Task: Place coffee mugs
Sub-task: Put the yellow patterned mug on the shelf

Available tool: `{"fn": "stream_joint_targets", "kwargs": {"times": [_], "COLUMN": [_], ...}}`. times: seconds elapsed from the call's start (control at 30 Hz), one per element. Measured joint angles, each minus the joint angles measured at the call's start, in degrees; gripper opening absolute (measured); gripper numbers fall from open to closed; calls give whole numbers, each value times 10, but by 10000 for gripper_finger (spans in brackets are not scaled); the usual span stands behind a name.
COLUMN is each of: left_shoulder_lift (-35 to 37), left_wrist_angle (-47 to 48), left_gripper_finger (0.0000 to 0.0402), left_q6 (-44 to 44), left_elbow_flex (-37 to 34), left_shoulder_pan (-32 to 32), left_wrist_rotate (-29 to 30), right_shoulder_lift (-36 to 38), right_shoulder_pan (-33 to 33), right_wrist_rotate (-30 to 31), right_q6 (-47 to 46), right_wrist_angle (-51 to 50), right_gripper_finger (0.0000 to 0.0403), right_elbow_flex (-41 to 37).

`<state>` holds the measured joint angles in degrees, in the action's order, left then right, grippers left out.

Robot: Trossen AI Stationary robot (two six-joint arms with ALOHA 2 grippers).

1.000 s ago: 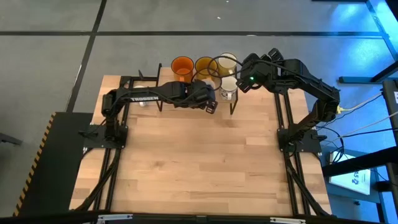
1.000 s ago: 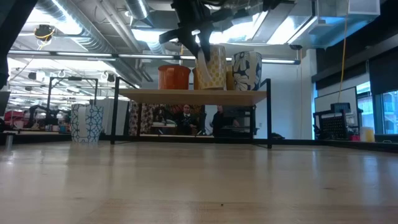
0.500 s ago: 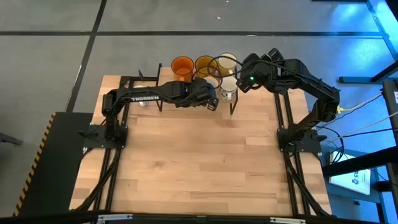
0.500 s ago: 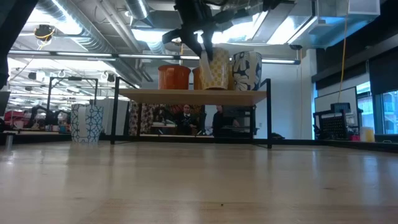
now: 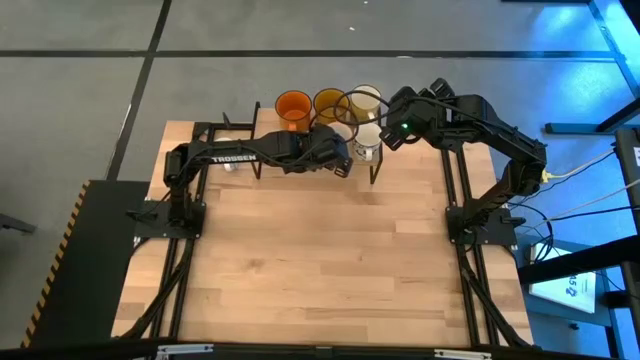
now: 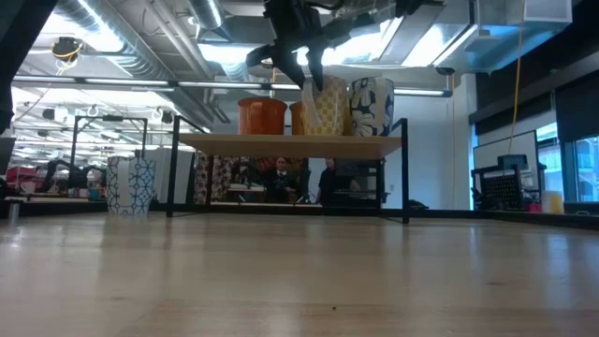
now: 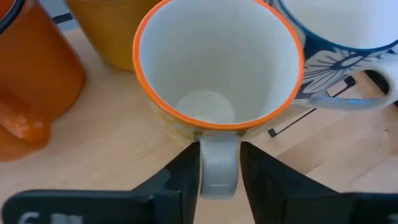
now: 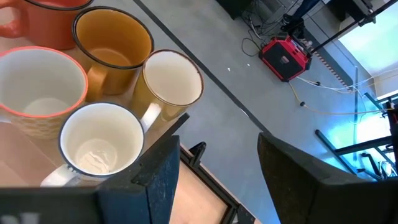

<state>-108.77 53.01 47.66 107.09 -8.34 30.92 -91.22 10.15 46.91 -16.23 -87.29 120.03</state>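
Around my light wooden plank table (image 5: 320, 270) lies grey floor (image 5: 80, 100) crossed by dark lines. In the low view, silver ceiling ducts (image 6: 140, 47) fill the upper left, a tall window (image 6: 573, 173) glows at right, and two people (image 6: 304, 178) sit at centre behind.

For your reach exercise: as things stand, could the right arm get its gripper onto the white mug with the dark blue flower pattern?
Probably yes. The right gripper hangs open right beside the white blue-flowered mug, nothing between; the left gripper only grips the orange-rimmed mug's handle alongside.
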Motion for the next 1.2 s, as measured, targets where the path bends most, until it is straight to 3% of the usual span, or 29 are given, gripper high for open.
{"fn": "stream_joint_targets", "kwargs": {"times": [0.23,0.43,0.83,1.03,1.2], "left_shoulder_lift": [0,0,0,0,1], "left_wrist_angle": [-2,3,15,21,92], "left_gripper_finger": [140,141,141,141,141], "left_q6": [-21,-59,-121,-153,-150], "left_elbow_flex": [0,16,62,81,95], "left_shoulder_pan": [0,0,0,0,2], "left_wrist_rotate": [-10,-36,-34,-67,-63], "right_shoulder_lift": [0,0,0,0,0], "right_shoulder_pan": [0,0,0,0,0], "right_wrist_rotate": [0,0,-1,-1,-1], "right_q6": [0,0,0,0,0], "right_wrist_angle": [0,0,1,1,1], "right_gripper_finger": [205,205,205,205,205], "right_elbow_flex": [0,0,0,0,0]}}
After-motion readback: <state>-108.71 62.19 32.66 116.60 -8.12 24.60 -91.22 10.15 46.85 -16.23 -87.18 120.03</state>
